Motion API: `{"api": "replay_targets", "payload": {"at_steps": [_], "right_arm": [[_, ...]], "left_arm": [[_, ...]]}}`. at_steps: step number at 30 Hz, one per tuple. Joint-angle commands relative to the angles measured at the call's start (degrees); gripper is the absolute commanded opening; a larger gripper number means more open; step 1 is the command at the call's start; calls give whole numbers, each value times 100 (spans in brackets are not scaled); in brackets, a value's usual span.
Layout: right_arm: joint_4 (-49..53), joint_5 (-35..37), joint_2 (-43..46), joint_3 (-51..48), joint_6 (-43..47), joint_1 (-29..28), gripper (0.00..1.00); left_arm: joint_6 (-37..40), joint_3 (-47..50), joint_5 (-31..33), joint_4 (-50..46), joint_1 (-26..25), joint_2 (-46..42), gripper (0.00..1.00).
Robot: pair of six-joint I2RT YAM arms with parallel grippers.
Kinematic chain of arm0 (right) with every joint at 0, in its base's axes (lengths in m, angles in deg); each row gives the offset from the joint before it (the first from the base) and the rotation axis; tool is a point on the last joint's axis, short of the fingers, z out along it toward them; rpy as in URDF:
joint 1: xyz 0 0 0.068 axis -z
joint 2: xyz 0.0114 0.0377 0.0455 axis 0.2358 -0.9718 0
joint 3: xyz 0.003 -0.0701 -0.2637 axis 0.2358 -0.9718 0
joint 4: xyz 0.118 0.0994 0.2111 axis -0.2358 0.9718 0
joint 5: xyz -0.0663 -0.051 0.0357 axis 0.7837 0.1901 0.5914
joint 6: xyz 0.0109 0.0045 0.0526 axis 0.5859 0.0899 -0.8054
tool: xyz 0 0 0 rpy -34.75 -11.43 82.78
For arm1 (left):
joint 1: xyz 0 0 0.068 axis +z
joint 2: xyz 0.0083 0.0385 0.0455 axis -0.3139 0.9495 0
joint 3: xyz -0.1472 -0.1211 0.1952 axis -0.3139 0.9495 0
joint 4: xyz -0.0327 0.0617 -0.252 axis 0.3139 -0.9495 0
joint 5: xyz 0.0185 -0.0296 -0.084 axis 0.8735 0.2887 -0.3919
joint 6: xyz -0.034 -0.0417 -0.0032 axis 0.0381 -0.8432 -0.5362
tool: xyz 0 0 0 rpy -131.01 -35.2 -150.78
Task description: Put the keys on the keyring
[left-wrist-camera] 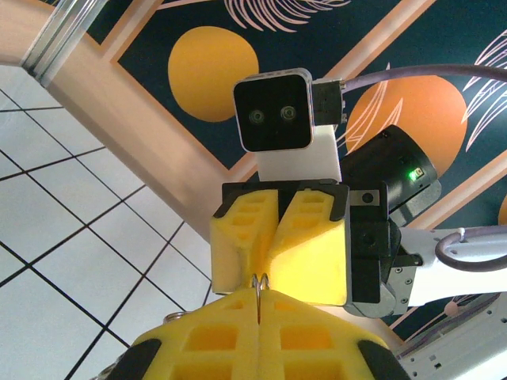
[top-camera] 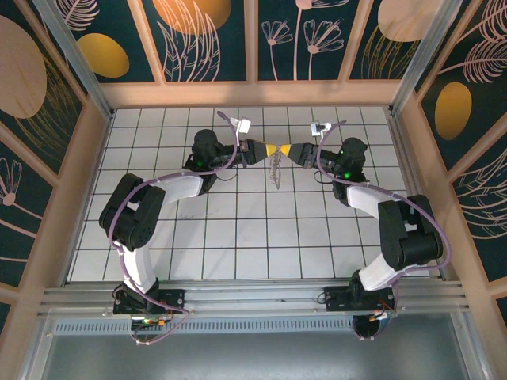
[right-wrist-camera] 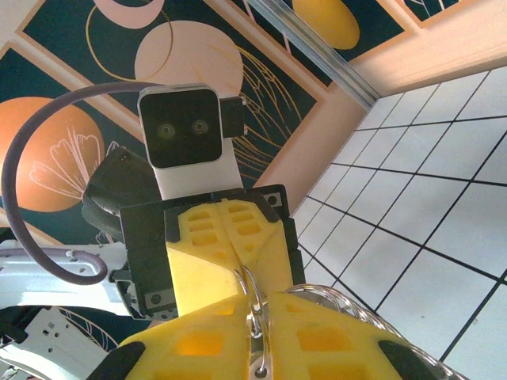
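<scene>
With left fingers (left-wrist-camera: 207, 342) and right fingers (left-wrist-camera: 310, 255) both clamped on the keyring (left-wrist-camera: 259, 286), opposing pulls could bend it or drop it.

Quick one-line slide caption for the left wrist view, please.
Left gripper and right gripper meet tip to tip, both closed on the thin wire keyring.

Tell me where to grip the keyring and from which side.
Probably the bare wire rim of the keyring, coming level from the side, gripper fingers closing across the loop's flat faces. The wire is thin and stands edge-on in the air, as the left gripper pinches it.
</scene>
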Motion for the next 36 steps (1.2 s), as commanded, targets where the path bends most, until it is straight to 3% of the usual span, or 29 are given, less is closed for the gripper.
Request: {"api": "replay_targets", "payload": {"at_steps": [1,4,11,36], "right_arm": [[-354,-119,136,-98,32,19,14],[-368,-125,141,-125,29,21,13],[-438,-154,155,-231,-1,39,0],[-377,-312,-76,-119,103,-280,0]], "left_arm": [[-14,-39,-35,289,-32,-204,0],[-14,-52,-25,289,-31,-204,0],[-9,-65,3,290,-30,-202,0],[-99,-94,151,443,-32,-191,0]]}}
